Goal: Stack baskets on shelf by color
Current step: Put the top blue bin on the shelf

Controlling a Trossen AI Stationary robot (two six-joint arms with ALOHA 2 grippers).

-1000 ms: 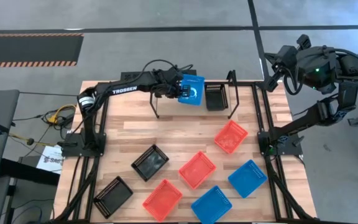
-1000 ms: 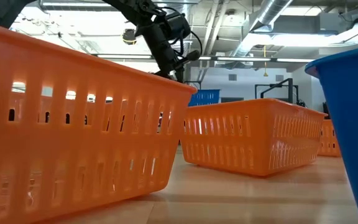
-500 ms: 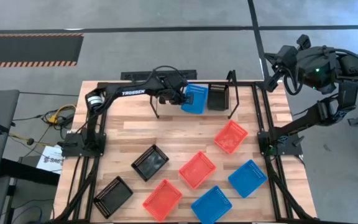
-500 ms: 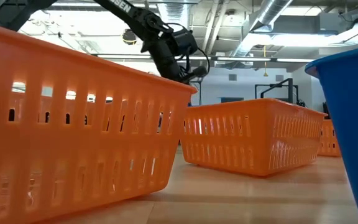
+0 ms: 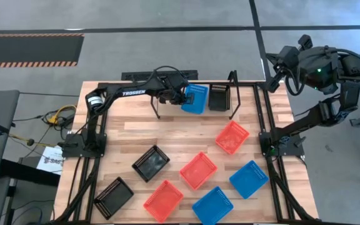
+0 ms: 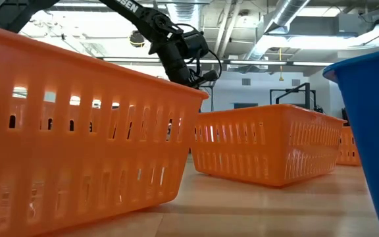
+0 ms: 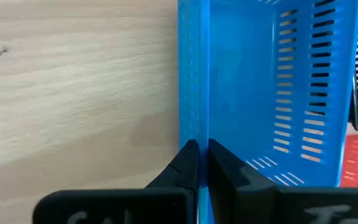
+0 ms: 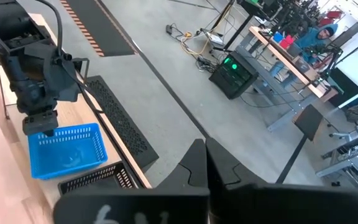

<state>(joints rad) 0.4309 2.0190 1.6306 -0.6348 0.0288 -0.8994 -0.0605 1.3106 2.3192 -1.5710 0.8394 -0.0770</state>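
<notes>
One left gripper [image 5: 184, 98] outstretched, clamped on blue basket [image 5: 195, 99] rim, over shelf [image 5: 167, 100].

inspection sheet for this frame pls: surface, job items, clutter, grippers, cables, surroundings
Surface: plank table, bare wood between the baskets.
Job's things: blue basket held on the shelf beside a black basket. Loose on the table: three orange baskets, two blue baskets, two black baskets.
Clutter: nothing seen on the table.
Grippers: left gripper has its jaws pinched on the blue basket's rim. Right gripper is raised off the table's right rear corner, jaws together, holding nothing.
Cables: loose wires and a yellow lead on the floor left of the table.
Surroundings: grey floor, striped mat, workshop benches behind.
</notes>
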